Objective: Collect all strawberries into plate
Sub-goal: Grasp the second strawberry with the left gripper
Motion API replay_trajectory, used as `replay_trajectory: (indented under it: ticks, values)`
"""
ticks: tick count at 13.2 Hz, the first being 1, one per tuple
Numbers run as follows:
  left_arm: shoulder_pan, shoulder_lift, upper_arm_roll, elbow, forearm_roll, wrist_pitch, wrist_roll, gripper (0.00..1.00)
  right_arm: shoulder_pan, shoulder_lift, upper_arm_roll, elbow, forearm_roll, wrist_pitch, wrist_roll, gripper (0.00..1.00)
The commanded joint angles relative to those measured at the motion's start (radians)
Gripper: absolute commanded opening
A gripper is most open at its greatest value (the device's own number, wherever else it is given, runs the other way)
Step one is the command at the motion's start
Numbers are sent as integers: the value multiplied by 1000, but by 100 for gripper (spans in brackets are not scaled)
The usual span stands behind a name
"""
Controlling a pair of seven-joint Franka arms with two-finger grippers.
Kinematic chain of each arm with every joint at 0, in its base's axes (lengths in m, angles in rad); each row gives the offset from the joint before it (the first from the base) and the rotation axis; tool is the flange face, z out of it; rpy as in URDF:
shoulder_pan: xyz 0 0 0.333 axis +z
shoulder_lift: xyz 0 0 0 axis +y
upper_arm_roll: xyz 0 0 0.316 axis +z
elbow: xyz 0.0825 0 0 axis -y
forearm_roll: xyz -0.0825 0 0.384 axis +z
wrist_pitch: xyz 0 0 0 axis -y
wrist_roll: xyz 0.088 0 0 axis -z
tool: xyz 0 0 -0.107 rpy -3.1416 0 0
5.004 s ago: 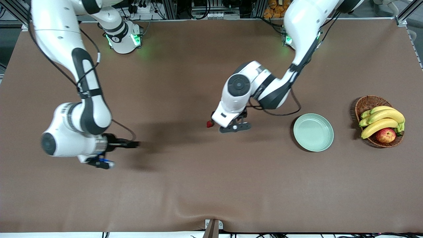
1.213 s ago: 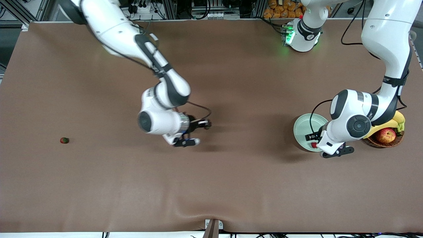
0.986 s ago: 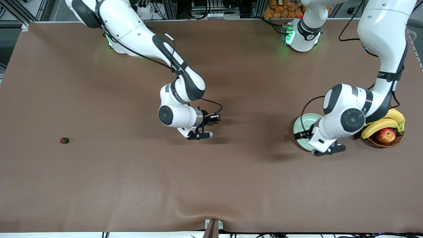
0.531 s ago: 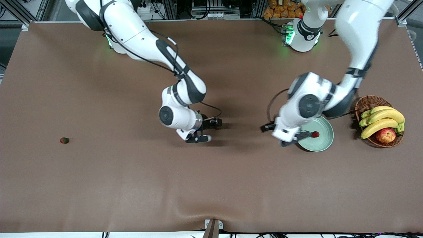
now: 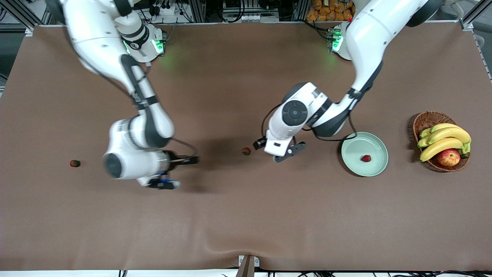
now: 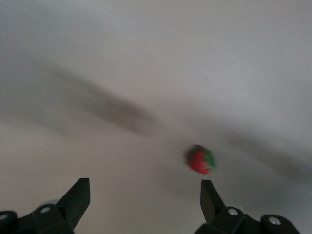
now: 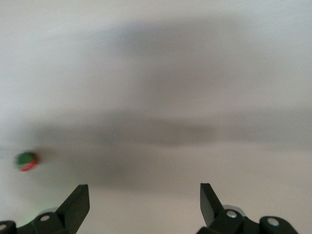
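Beside the middle strawberry (image 5: 246, 151) the left tool (image 5: 277, 151) hovers agape, the right tool (image 5: 175, 172) likewise over bare cloth.

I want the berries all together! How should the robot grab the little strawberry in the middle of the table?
From straight above, pinching the red sides of the middle strawberry just below its green top. It lies loose on the flat table, nothing beside it. The open left gripper is closest.

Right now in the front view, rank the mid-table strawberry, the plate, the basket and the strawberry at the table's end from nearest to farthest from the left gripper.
1. Mid-table strawberry, just beside the left gripper.
2. Plate, toward the left arm's end.
3. Basket, past the plate, at the left arm's end.
4. End strawberry, at the right arm's end.
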Motion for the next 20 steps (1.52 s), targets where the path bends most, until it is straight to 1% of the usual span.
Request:
replay_trajectory:
  ticks: [1,3,5,6,8,9,10,13,16,17,18,19,20]
  values:
    - [-62,83,26,95,-2,86,-61,100,-161,-25,19,-21,-110,-59,-174,100]
    - [-166,106,125,110,-6,172,-65,100,-264,-14,19,-21,-161,-53,-329,100]
    - [-261,143,222,145,-8,216,-63,100,-327,-10,19,-20,-215,-44,-412,100]
    - [-290,163,247,161,-8,227,-51,100,-340,-5,19,-20,-264,-23,-417,100]
    - [-311,169,265,159,0,243,-23,100,-373,6,20,-21,-388,34,-444,100]
    - [-312,169,265,156,1,243,4,87,-390,15,20,-20,-423,45,-490,100]
    - [-317,169,265,155,3,243,35,79,-415,29,20,-21,-446,74,-539,100]
    - [-317,177,267,150,15,243,83,74,-468,59,20,-21,-465,151,-633,100]
    - [-318,189,267,140,21,243,81,72,-516,81,20,-21,-491,171,-690,100]
    - [-323,189,268,136,23,243,81,69,-518,82,20,-21,-499,184,-693,100]
    - [-324,189,268,136,21,241,83,60,-519,82,20,-23,-500,185,-694,100]
    - [-325,189,268,136,21,240,90,46,-527,85,20,-23,-505,185,-701,100]
    - [-325,189,267,136,21,238,90,38,-536,93,20,-23,-505,186,-726,100]
